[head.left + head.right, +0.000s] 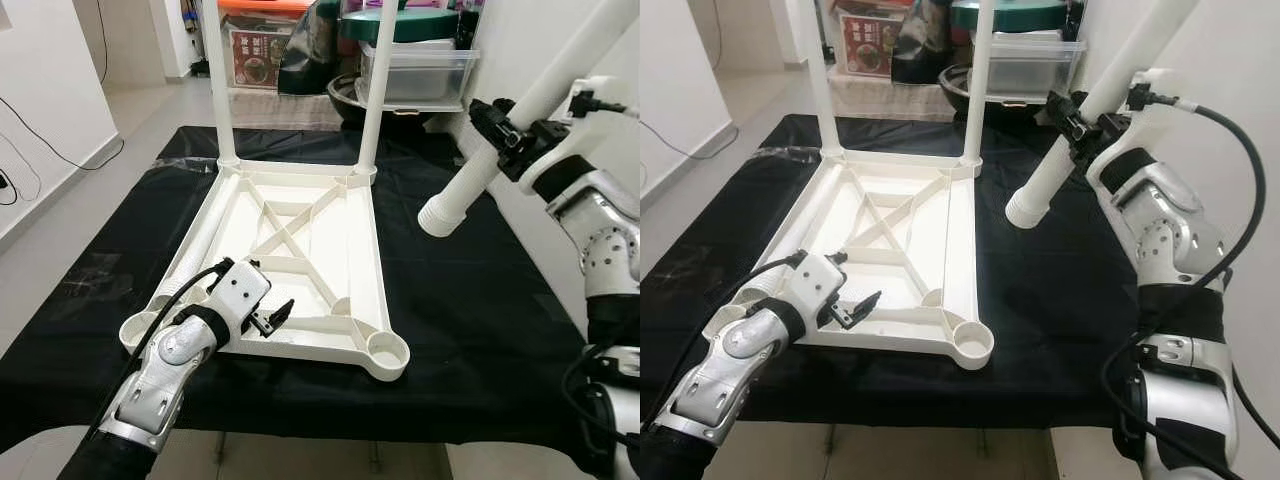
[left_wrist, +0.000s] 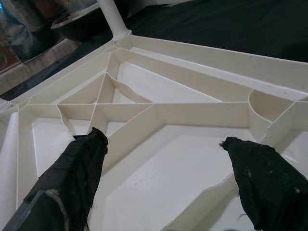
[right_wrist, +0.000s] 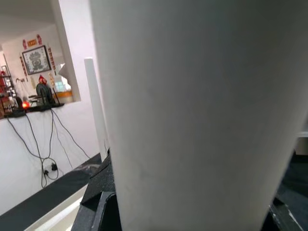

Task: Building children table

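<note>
Tabletop (image 1: pixel 300 270) lies underside-up on black cloth (image 1: pixel 480 300); two legs (image 1: pixel 378 90) are socketed upright at its far corners, and a loose leg (image 1: pixel 185 265) lies along its left edge. My left tool (image 1: pixel 275 317) is spread over the near ribs. My right tool (image 1: pixel 500 135) pinches a white leg (image 1: pixel 470 185), held tilted above the cloth. Red box (image 1: pixel 258 55) beyond: print unreadable.

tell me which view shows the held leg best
Left eye view: the leg shows nearly whole, clamped in the right gripper, open end low. Right eye view is similar but more cropped. Right wrist view sees a close white blur.
</note>
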Available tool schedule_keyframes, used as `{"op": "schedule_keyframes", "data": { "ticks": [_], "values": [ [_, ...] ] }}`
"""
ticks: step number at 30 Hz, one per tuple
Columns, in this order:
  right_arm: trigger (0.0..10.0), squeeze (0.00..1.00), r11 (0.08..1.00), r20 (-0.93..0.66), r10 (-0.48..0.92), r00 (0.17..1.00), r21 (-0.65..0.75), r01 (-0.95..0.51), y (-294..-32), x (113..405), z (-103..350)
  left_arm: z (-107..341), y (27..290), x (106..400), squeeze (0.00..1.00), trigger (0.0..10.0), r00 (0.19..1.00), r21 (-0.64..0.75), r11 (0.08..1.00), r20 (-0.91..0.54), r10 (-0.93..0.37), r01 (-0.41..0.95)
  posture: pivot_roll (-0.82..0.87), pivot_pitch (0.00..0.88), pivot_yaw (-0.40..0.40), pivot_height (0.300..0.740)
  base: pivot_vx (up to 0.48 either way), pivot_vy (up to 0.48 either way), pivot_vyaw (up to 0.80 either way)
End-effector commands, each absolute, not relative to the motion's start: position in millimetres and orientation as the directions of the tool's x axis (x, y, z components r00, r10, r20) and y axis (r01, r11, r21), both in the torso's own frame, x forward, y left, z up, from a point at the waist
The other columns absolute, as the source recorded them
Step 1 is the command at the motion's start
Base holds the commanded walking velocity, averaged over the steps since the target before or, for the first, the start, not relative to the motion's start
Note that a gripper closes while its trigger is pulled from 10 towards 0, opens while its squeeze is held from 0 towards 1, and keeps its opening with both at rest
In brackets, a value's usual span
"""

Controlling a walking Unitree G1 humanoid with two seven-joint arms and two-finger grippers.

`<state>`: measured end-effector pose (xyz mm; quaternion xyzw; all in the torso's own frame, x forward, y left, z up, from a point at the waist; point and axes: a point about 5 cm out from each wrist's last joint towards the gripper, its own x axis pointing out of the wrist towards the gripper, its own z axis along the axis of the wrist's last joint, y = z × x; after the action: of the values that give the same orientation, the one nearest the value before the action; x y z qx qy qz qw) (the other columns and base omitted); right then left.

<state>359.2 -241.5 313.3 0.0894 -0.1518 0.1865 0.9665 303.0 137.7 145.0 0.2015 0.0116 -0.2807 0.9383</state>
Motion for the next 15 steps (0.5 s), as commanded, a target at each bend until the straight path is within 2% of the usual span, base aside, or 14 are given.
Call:
{"op": "schedule_keyframes", "data": {
  "ticks": [1,7,8,10,13,14,15],
  "values": [
    [0.0,0.00,0.916,0.292,0.339,0.894,0.114,-0.385,-241,360,306,141,139,302,0.00,10.0,0.846,0.361,0.769,-0.142,-0.514,0.528,0.09,0.000,-0.061,0.740,0.000,0.000,0.00],
    [0.0,0.00,0.897,0.237,0.403,0.884,0.089,-0.433,-236,354,293,140,148,300,0.00,10.0,0.857,0.361,0.780,-0.148,-0.493,0.511,0.09,0.000,-0.062,0.740,0.000,0.000,0.00],
    [0.0,0.00,0.869,0.220,0.465,0.858,0.073,-0.490,-230,349,288,140,153,302,0.00,10.0,0.866,0.364,0.788,-0.150,-0.476,0.496,0.09,0.000,-0.062,0.740,0.000,0.000,0.00],
    [0.0,0.00,0.680,0.163,0.723,0.671,-0.001,-0.733,-203,319,272,144,169,308,0.00,10.0,0.902,0.353,0.831,-0.132,-0.412,0.431,0.07,0.000,-0.062,0.740,0.000,0.000,0.00],
    [0.0,0.00,0.680,0.163,0.723,0.671,-0.001,-0.733,-203,319,272,144,169,308,0.00,10.0,0.902,0.353,0.831,-0.132,-0.412,0.431,0.07,0.000,-0.062,0.740,0.000,0.000,0.00],
    [0.0,0.00,0.585,0.121,0.805,0.580,-0.004,-0.811,-191,305,261,146,182,312,0.00,10.0,0.931,0.339,0.867,-0.123,-0.344,0.365,0.07,0.000,-0.061,0.740,0.000,0.000,0.00],
    [0.0,0.00,0.585,0.121,0.805,0.580,-0.004,-0.811,-191,305,261,146,182,312,0.00,10.0,0.931,0.339,0.867,-0.123,-0.344,0.365,0.07,0.000,-0.061,0.740,0.000,0.000,0.00]
  ]
}}
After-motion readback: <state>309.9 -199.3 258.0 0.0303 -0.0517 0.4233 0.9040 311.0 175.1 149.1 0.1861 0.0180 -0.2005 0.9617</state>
